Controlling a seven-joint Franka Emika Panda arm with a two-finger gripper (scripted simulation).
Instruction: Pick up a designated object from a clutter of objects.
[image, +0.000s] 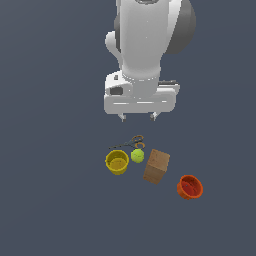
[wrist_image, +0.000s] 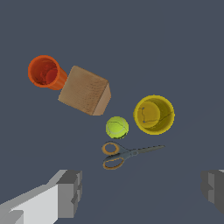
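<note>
The small yellow-green ball (image: 137, 156) lies on the dark floor between the yellow cup (image: 117, 162) and the tan box (image: 156, 166), just in front of the orange-handled scissors (image: 131, 143). In the wrist view the ball (wrist_image: 117, 127) sits between the cup (wrist_image: 154, 114), the box (wrist_image: 85, 90) and the scissors (wrist_image: 127, 154). My gripper (image: 137, 116) hangs well above the clutter, open and empty. Its grey fingers (wrist_image: 70, 194) stand wide apart, with the gripper's midpoint (wrist_image: 142, 192) clear of every object.
An orange-red bowl (image: 190, 187) stands apart at the exterior view's right; it also shows in the wrist view (wrist_image: 45, 72) beyond the box. The floor is plain dark grey.
</note>
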